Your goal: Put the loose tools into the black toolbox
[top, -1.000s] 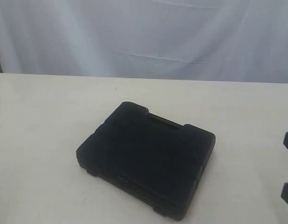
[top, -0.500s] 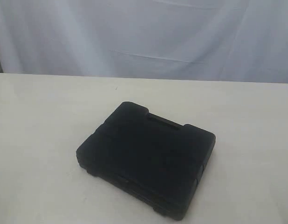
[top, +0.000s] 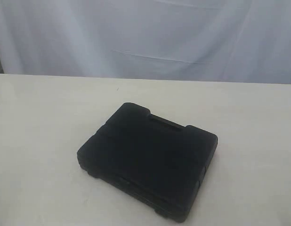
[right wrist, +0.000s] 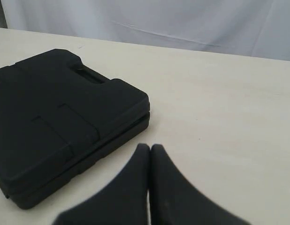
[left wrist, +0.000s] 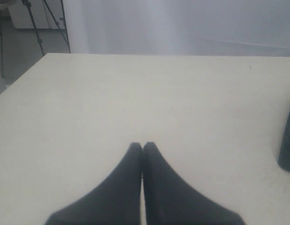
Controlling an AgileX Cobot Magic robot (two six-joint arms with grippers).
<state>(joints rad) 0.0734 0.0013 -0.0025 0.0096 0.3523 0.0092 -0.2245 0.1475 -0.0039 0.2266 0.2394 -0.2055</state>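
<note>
The black toolbox (top: 148, 160) lies closed and flat in the middle of the pale table, its slot handle toward the far side. It also shows in the right wrist view as the black toolbox (right wrist: 56, 122), and a sliver of its edge (left wrist: 289, 140) shows in the left wrist view. None of the loose tools is in view. My left gripper (left wrist: 142, 146) is shut with nothing in it, over bare table well apart from the box. My right gripper (right wrist: 149, 148) is shut and empty too, well to the right of the box. Neither gripper appears in the exterior view.
The pale table (top: 37, 117) ends at a far edge against a white cloth backdrop (top: 150, 33). In the left wrist view, the table's corner (left wrist: 46, 55) gives way to floor with tripod legs (left wrist: 34, 23) beyond.
A second ago two dark gripper parts showed at the right edge of the exterior view; they have drawn out of the frame. The toolbox has not moved.
</note>
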